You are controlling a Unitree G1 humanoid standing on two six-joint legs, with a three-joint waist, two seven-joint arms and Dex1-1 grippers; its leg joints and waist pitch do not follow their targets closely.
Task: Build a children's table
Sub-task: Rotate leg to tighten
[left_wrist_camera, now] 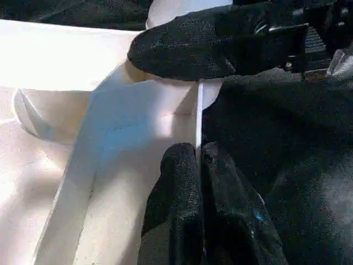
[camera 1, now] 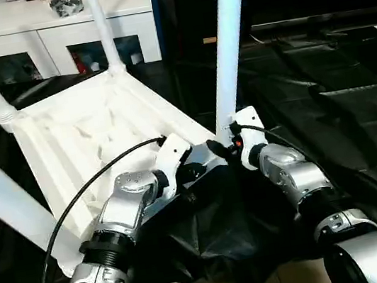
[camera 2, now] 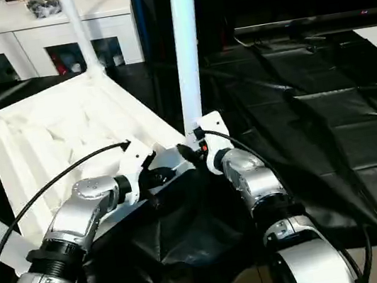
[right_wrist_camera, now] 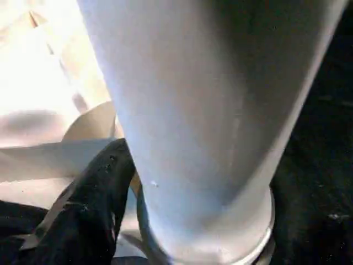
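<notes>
A: Where does the white plastic rectangular tabletop (camera 1: pixel 95 138) lie?

B: Upside down on the black-covered worktop (camera 1: pixel 326 105), ribbed underside up. Long white tapered tube legs already stand in its corner sockets, and the near one (camera 1: pixel 226 42) rises straight up right in front of both arms.

A: So which way does that leg sit from the jaws?

B: Its long axis is upright, its foot in the near corner socket (left_wrist_camera: pixel 171 102). The right gripper (camera 2: pixel 194 151) is closest, its black jaws standing wide around the leg's base; one finger (right_wrist_camera: pixel 94 193) lies beside the tube, but I cannot tell whether it presses.

A: And the left gripper (left_wrist_camera: pixel 197 165)?

B: Its jaws are pinched flat on the tabletop's thin rim wall (left_wrist_camera: pixel 198 118), just beside that socket, steadying it. I'd judge the right arm turns or pushes the leg down along its own axis
</notes>
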